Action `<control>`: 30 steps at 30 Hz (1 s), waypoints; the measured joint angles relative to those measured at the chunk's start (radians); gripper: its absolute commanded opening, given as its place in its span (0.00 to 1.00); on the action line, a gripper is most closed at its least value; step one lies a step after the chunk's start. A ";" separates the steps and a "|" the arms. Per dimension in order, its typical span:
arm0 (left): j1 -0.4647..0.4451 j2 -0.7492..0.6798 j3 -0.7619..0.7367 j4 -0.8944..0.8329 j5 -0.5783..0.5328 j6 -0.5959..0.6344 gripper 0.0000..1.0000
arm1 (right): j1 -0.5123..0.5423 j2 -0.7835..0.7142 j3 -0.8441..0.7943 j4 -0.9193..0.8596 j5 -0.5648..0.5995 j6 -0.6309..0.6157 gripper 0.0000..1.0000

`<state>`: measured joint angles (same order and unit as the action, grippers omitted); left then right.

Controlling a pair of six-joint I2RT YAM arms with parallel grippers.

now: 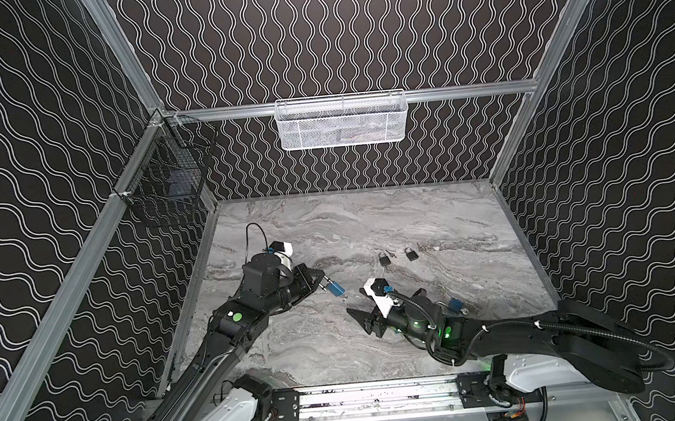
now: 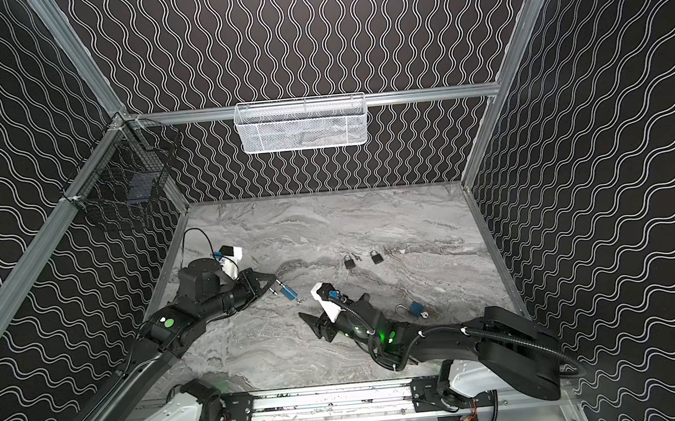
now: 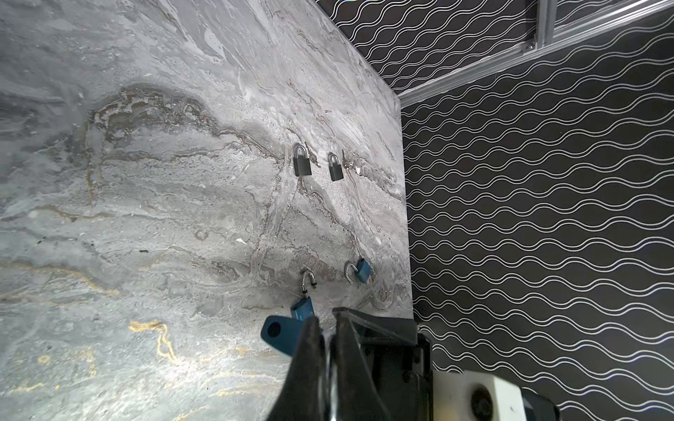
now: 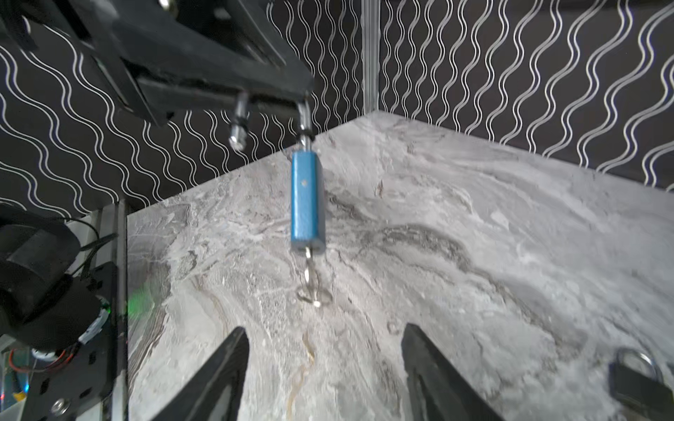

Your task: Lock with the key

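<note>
Padlock (image 4: pixel 307 204), blue, boxy, key (image 4: pixel 310 269) perhaps inserted

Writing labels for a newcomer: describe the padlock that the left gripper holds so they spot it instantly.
On the marble table, left side, find the left gripper, shut on a steel shackle. It belongs to the blue padlock, key in its base: the only padlock in a gripper.
</note>
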<state>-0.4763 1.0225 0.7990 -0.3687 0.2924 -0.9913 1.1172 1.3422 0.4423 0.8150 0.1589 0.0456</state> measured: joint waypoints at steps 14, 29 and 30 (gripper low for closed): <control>0.000 -0.021 -0.006 -0.001 0.000 -0.008 0.00 | 0.000 0.163 0.092 0.152 -0.019 -0.043 0.54; 0.000 -0.026 -0.023 -0.006 0.006 -0.023 0.00 | -0.006 0.212 0.108 0.214 -0.031 -0.057 0.40; 0.000 -0.025 -0.025 -0.005 0.008 -0.023 0.00 | -0.009 0.212 0.109 0.215 -0.034 -0.057 0.39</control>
<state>-0.4763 0.9974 0.7742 -0.3740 0.3000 -1.0145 1.1084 1.5539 0.5510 1.0298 0.1249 -0.0113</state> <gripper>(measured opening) 0.092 0.404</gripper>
